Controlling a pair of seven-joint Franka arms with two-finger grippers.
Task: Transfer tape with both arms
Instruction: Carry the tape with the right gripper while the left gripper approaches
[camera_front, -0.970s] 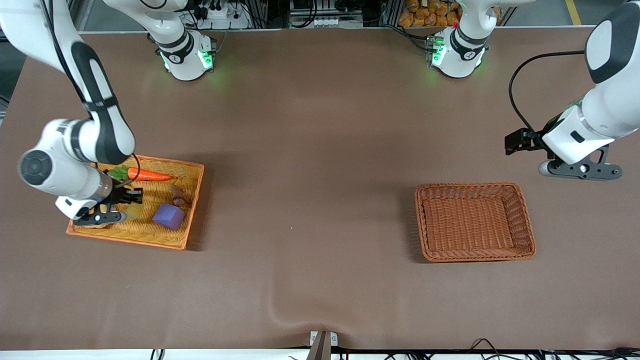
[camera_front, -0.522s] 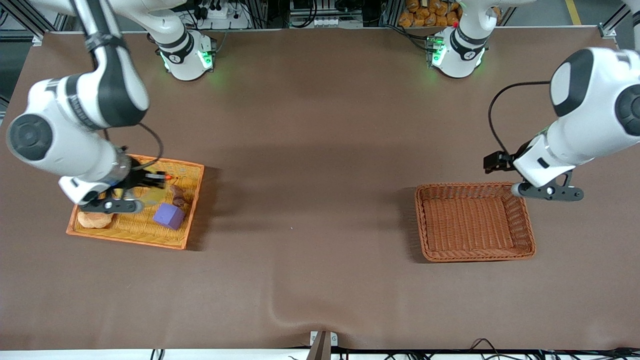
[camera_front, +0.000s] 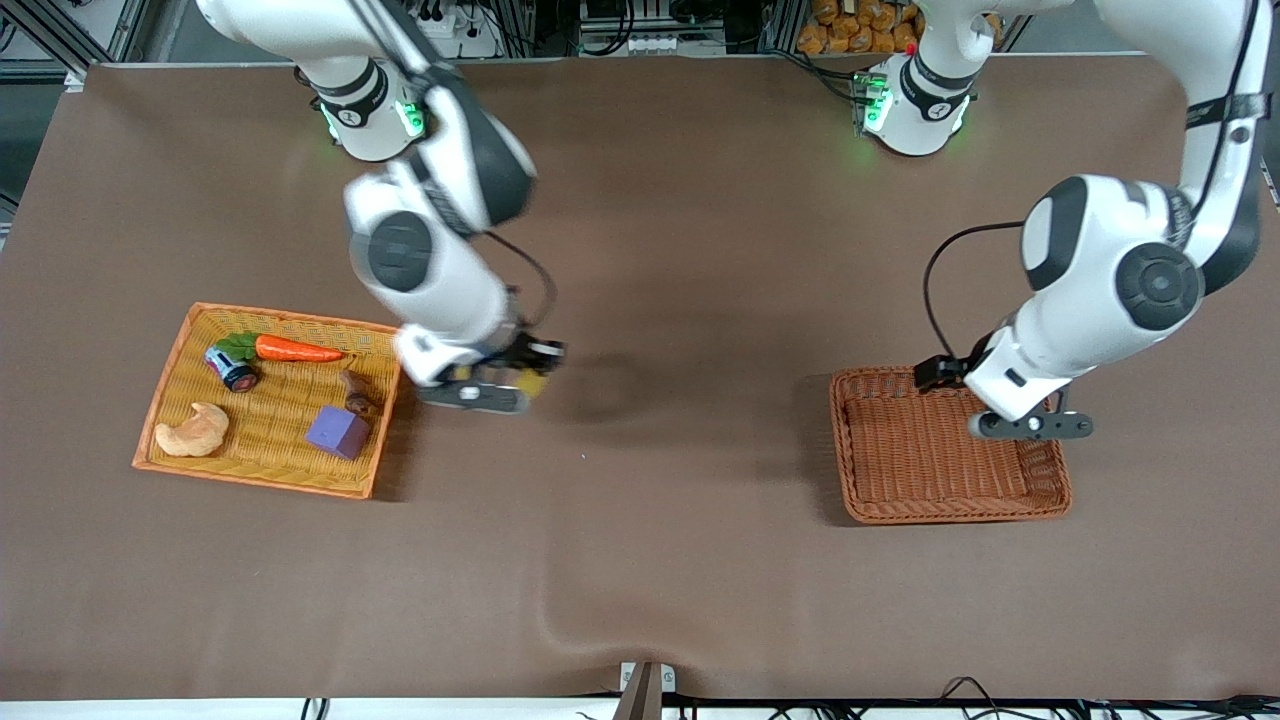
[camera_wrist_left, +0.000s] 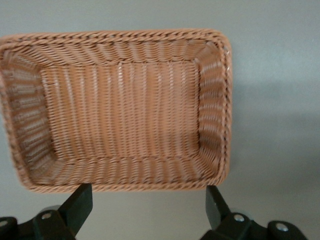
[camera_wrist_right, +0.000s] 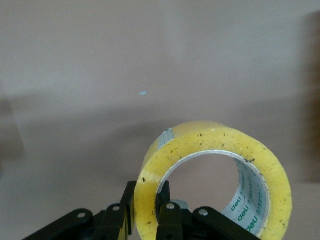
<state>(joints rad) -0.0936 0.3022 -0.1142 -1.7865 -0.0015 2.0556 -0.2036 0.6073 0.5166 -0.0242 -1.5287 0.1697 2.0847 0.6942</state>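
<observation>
Right claw: your right claw (camera_front: 520, 385) is up in the air over bare worktop (camera_front: 640, 560), just beside the yellow tray (camera_front: 385, 420) on the side toward the left arm's end; its fingers (camera_wrist_right: 162, 215) are clenched on the wall of the tape.
Tape: the tape (camera_wrist_right: 212, 177) is a yellowish roll with a grey-white core, held off the worktop in your right claw, one finger inside the ring and one outside; in the front view only a yellow patch (camera_front: 530, 385) shows at the claw.
Left claw: your left claw (camera_wrist_left: 150, 210) hangs over the brown wicker basket (camera_front: 850, 450), above the basket's part toward the left arm's end; its fingers (camera_wrist_left: 80, 205) stand wide apart, released, with nothing between them.
Yellow tray: it lies toward the right arm's end of the worktop and holds a carrot (camera_front: 290, 349), a small blue can (camera_front: 232, 370), a croissant toy (camera_front: 195, 430), a purple block (camera_front: 337, 432) and a small brown object (camera_front: 355, 392).
Brown wicker basket: you see only its bare woven floor in the left wrist view.
</observation>
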